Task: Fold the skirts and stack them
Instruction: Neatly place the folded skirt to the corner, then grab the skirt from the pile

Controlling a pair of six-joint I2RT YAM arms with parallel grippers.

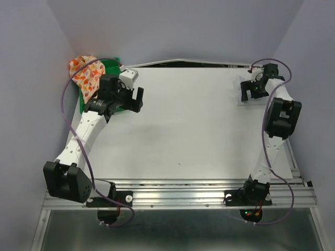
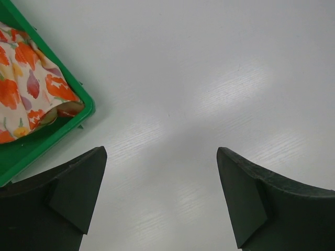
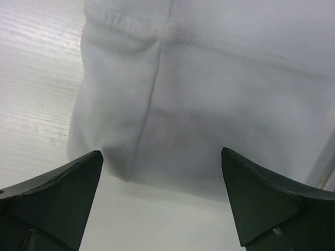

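White skirt (image 3: 209,94) lies free just ahead of your spread right tool (image 3: 161,152); your left tool (image 2: 161,149), also spread, likely takes the floral skirt (image 2: 29,89) beside it next.

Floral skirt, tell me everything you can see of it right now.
The floral skirt is soft cream cloth printed with orange, red and yellow leaf shapes. It lies crumpled, not folded flat, in the green tray at the table's far left corner. It rests on the tray floor and against the tray's rim. The open left gripper hangs beside the tray and does not touch it.
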